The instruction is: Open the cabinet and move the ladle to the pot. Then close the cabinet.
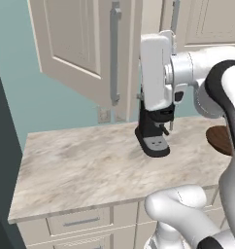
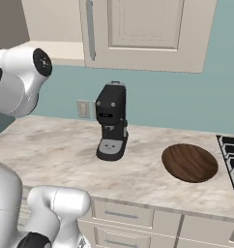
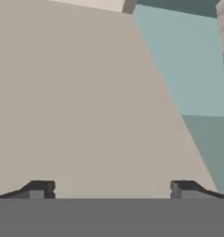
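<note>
**Gripper spread wide at the cabinet**

I am looking left to right: the cabinet (image 1: 85, 44) is hanging above the table's (image 1: 80, 165) back edge, its left door swung out, grey bar handle (image 1: 114, 53) upright. A black coffee machine (image 1: 153, 131) is standing mid-table near the back. A brown wooden board (image 2: 189, 162) is sitting towards the right edge. My gripper (image 3: 111, 190) is facing a beige panel, fingers (image 3: 37, 190) apart, holding nothing.
</note>
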Controlling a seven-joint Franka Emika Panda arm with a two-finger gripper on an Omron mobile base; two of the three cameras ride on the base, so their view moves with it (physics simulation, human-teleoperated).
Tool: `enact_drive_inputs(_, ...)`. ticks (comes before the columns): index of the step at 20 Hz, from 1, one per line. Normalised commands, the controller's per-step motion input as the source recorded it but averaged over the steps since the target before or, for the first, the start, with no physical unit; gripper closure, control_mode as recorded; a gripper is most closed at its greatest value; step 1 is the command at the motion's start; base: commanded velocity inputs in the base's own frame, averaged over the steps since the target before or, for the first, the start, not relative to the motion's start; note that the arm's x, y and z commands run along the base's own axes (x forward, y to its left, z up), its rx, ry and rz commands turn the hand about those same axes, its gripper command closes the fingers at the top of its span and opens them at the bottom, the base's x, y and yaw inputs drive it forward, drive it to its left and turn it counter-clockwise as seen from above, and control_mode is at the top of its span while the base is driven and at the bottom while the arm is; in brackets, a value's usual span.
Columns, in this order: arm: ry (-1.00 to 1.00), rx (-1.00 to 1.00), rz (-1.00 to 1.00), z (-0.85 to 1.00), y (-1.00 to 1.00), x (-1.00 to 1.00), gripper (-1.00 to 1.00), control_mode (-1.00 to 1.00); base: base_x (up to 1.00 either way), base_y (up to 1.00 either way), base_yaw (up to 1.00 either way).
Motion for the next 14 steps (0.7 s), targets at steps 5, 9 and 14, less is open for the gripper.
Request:
enact_drive_inputs(5,-0.01,0.0,0.03,0.07,0.33,-0.38,-1.0,-1.0,0.0,0.0,0.0)
enact_drive_inputs(9,-0.04,-0.14,-0.19,0.13,-0.85,0.08,-1.0,-1.0,0.0,0.0,0.0)
enact_drive_inputs(14,-0.04,-0.24,-0.34,0.06,-1.0,0.23,-1.0,-1.0,0.0,0.0,0.0)
